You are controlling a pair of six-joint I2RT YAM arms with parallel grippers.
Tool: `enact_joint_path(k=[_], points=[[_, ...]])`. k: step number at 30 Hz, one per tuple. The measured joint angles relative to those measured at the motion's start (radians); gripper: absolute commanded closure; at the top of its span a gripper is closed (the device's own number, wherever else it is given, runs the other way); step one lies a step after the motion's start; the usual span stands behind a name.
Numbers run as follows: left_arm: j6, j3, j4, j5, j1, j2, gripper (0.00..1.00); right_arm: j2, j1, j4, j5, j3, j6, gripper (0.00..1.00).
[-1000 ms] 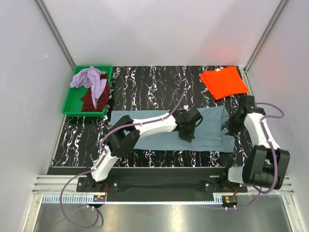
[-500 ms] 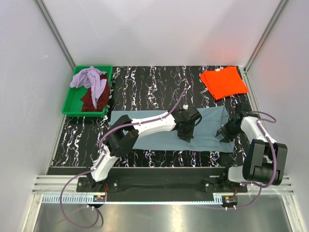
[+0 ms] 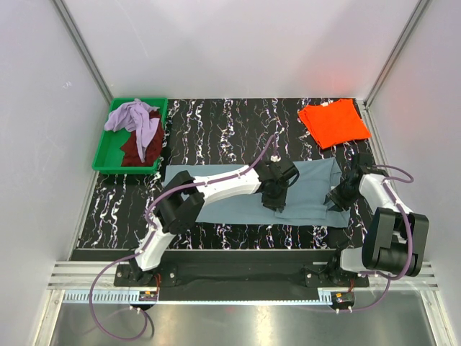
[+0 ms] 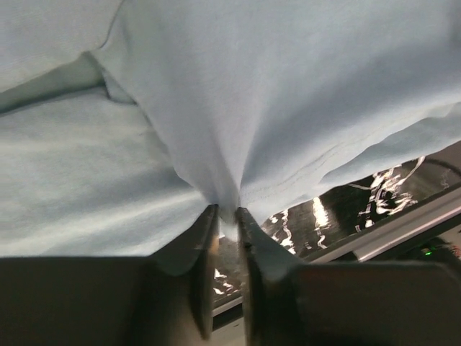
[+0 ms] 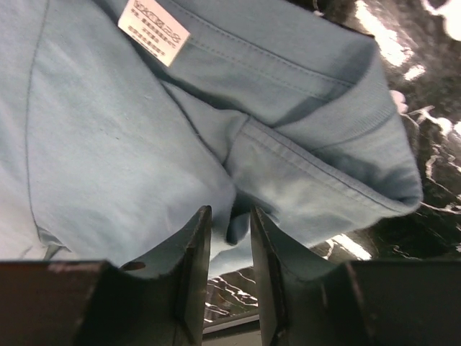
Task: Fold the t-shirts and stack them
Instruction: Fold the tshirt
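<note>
**A:** The left gripper (image 4: 227,213) is down on the middle of the blue-grey t-shirt (image 3: 313,193), fingers nearly together, nipping a raised peak of cloth between them.

**B:** And the right gripper (image 5: 230,215)?

**A:** Not pinching yet: a narrow gap, fingers around a fold at the shirt's right end beside a stitched band, with the white label (image 5: 153,30) just beyond.

**B:** The shirt itself lies spread across the near half of the black marbled table (image 3: 230,122).

**A:** In the far right corner, the orange t-shirt (image 3: 334,122) lies folded flat, well apart.

**B:** Far left, the green tray (image 3: 119,167) holds the lavender t-shirt (image 3: 133,115), crumpled over the maroon t-shirt (image 3: 132,150).
</note>
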Motion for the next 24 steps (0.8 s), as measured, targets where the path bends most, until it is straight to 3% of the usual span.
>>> enact_joint_path(k=[3, 7, 16, 24], points=[[0.008, -0.001, -0.015, -0.008, 0.001, -0.010, 0.52, -0.021, 0.000, -0.026, 0.027, 0.006, -0.005, 0.63], [0.018, -0.069, 0.031, -0.005, 0.003, -0.072, 0.47, -0.067, 0.000, -0.062, 0.048, 0.037, -0.016, 0.61], [0.050, -0.289, 0.225, 0.109, 0.037, -0.154, 0.47, -0.072, 0.000, -0.058, 0.033, 0.038, -0.016, 0.60], [0.070, -0.308, 0.344, 0.193, 0.043, -0.153, 0.48, -0.054, 0.000, -0.035, -0.007, 0.000, -0.018, 0.60]])
